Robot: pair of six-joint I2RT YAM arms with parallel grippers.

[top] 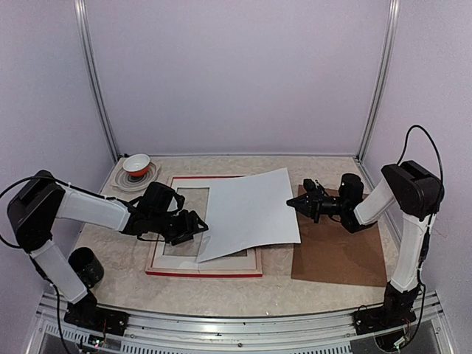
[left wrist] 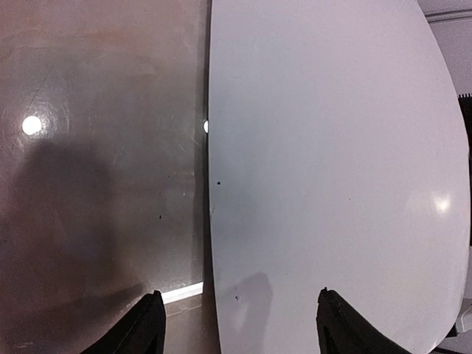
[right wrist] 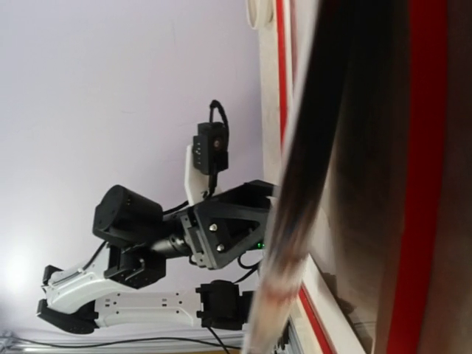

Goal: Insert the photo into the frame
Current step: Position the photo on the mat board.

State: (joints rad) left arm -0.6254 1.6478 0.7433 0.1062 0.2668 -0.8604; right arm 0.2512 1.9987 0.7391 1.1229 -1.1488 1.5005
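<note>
**A:** Start with the big picture. Where does everything lie on the surface (top: 276,265)?

**B:** The frame (top: 169,262) lies flat left of centre, pale back up, with red showing along its edges. The brown backing board (top: 339,254) lies well to its right. The photo (top: 251,210) is white side up and covers the frame's right half, spilling past the right rail towards the board.

**A:** Is it square to the opening?

**B:** No. Its edges run skewed against the frame's rails, with the near-left corner poking down over the bottom rail. The right side looks lifted, because there is shadow under it. I can't tell from overhead which side of the sheet is the long one.

**A:** Which arm has it?

**B:** The right end effector (top: 293,203) points left and meets the middle of the photo's right edge. Its jaws are together, and they look pinched on that edge. Its own camera shows the sheet edge-on and very close.

**A:** And the left one?

**B:** The left end effector (top: 198,225) hovers at the photo's left edge with its jaws apart, holding nothing. In its camera that edge runs up between the two fingertips (left wrist: 144,328).

**A:** So what does the next move turn on?

**B:** The opening lies left of the sheet. I'd judge the photo needs to go leftward and be twisted until it is parallel with the rails.
</note>
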